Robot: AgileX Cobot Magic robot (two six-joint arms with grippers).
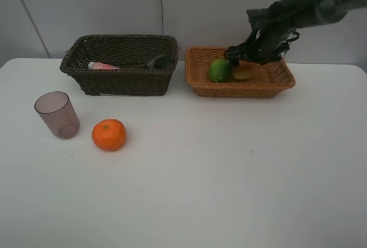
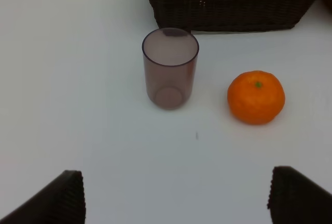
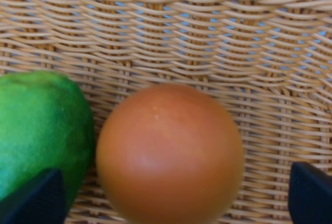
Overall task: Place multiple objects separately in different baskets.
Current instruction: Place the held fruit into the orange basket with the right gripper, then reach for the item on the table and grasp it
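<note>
The cup (image 1: 56,114) and the tangerine (image 1: 109,134) stand on the white table (image 1: 229,173) at the near left, close together but not touching, and neither is in a basket yet. The cup is thin, translucent plastic. It is likely light and smooth, so it could tip or slip, and the best hold is across the wall about halfway up with moderate pressure. The tangerine is round and fairly firm but will roll. Grip it across its widest part and do not squeeze hard. In the dark basket (image 1: 117,81) at the far left lie a pink bottle (image 1: 102,65) and a black bottle (image 1: 160,61). In the tan basket (image 1: 241,90) at the far right the green fruit (image 1: 219,70) sits just left of the orange-red fruit (image 1: 243,73), and the two appear to touch. The right arm reaches in from the far right and angles down over the tan basket, with the right gripper (image 1: 241,58) low above the orange-red fruit. In the right wrist view its fingers stand wide apart at either side of that fruit and do not clamp it. The fruit appears to rest on the basket floor. The left arm is outside the high view. In its wrist view the left gripper (image 2: 181,198) is spread wide and empty, pointed at the cup and tangerine from the near side and well short of both.
</note>
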